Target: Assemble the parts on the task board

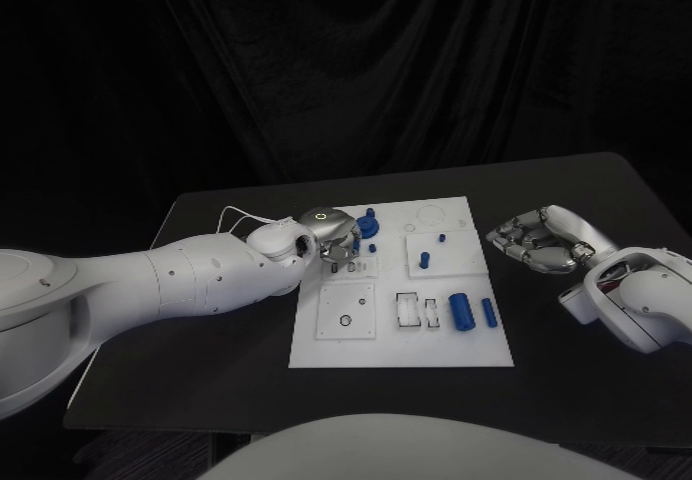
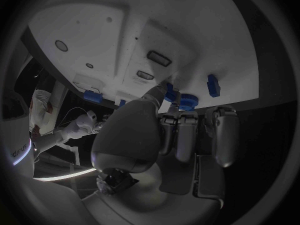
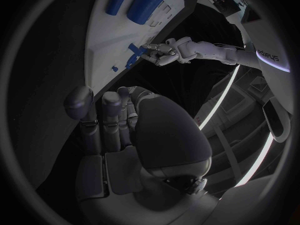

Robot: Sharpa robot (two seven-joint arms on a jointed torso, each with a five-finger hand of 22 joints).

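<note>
1. Left robot hand [image 1: 329, 232] of mine hangs over the far left part of the task board [image 1: 361, 345], fingers pointing down at the plate; in my left wrist view the fingers [image 2: 181, 132] are curled close together with blue parts just past their tips; whether they pinch one I cannot tell.
2. Right robot hand [image 1: 537, 240] of mine sits over the black table [image 1: 577, 380], just beside the board's right edge and apart from it; its fingers are curled in and hold nothing.
3. Task board lies flat in the middle of the table, long side running away from me; two dark rectangular slots [image 2: 159, 58] and a small round hole [image 1: 345, 320] show in it.
4. Large blue cylinder [image 1: 460, 311] lies on the board's near right part; a thinner blue rod [image 1: 489, 312] lies just beside it, nearer the right edge.
5. Small blue peg [image 1: 424, 261] stands further back on the right half; more small blue parts [image 1: 368, 222] cluster right by my left hand's fingers.
</note>
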